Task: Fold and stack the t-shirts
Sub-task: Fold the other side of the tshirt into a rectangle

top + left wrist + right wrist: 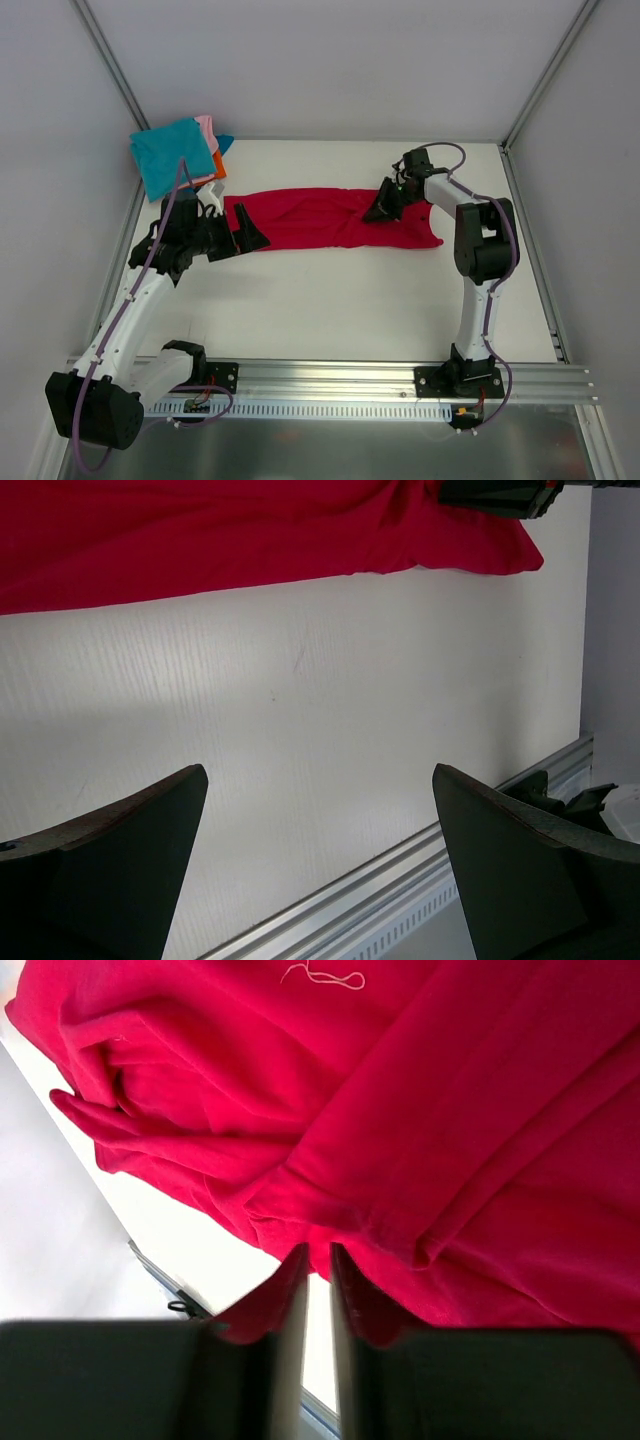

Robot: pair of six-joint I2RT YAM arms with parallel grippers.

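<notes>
At the far left corner of the white table sits my pile of folded t-shirts: teal on top, with slivers of pink, orange and blue showing at its right edge. The pile hangs a little over the table's left side.

Just in front of that pile is my left gripper, its jaws spread wide and pointing to the right at the near end of the red t-shirt. From my left wrist I see both dark fingers far apart at the bottom of the view, with nothing between them but bare tabletop; the red cloth lies across the top of that view, apart from the fingers (the aluminium rail at the table's near edge crosses the lower right).

The red t-shirt is laid out as a long band across the middle of the table, running left to right, rumpled with several lengthwise folds. Its left end reaches my left gripper and its right end stops short of the table's right edge.

Over the right part of that band is my right gripper, tilted down onto the cloth. My right wrist view shows the two fingers drawn nearly together, with nothing caught between the tips and only a thin slit left between them. A loose white thread lies on the fabric farther up.
</notes>
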